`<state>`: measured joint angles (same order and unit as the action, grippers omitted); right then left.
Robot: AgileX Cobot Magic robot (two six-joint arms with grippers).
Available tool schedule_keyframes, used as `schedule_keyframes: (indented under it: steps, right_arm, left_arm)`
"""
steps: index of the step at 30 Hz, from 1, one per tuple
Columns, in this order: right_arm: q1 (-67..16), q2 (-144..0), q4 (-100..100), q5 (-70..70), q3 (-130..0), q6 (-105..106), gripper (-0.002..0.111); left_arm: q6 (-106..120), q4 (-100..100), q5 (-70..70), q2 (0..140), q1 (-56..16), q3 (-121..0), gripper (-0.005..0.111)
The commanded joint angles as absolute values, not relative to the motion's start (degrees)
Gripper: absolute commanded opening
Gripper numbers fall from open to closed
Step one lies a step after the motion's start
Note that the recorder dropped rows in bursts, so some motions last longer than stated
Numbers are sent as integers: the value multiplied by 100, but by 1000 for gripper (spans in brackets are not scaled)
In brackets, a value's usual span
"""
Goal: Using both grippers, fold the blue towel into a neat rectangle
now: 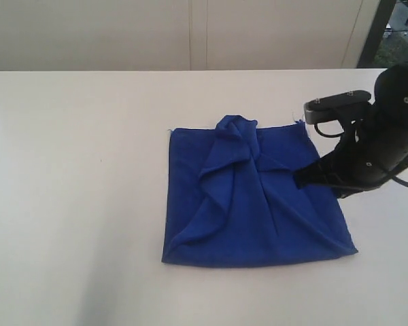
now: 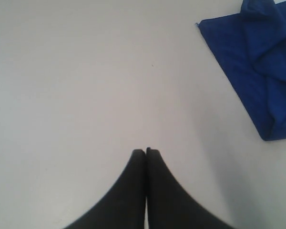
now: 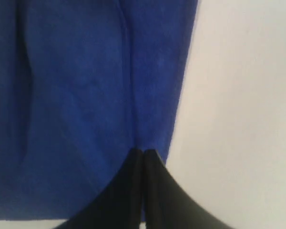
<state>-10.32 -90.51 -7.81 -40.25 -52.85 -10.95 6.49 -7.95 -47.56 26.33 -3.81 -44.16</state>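
Right hand (image 3: 144,152) is moving closed above the edge of the blue towel (image 1: 251,204); left hand (image 2: 146,151) is hovering closed above the worktop (image 2: 86,95), towel well apart.

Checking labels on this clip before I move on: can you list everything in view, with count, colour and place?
blue towel: one, royal blue, on the table right of centre, creased, bunched at the edge toward the wall.
table: one, white, under everything.
wall panels: several, pale cream, behind the table.
right gripper: one, black, jaws closed, tips above the towel's right edge.
left gripper: one, black, jaws closed, over bare table, apart from the towel.
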Motion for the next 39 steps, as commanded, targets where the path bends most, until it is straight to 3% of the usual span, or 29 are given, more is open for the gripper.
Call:
schedule_keyframes:
  steps: [1, 11, 39]
  right_arm:
    - [-979, -8957, -234, -3724, -5297, -1011, 0]
    - [-979, -8941, 2088, -3788, -5331, 1071, 0]
    - [-979, -7380, 2181, -3844, -5478, 1336, 0]
  left_arm:
    - [641, -830, -4802, 2595, -360, -4388, 0]
    - [641, -830, -4802, 2595, -360, -4388, 0]
    - [641, -830, -4802, 2595, -360, -4388, 0]
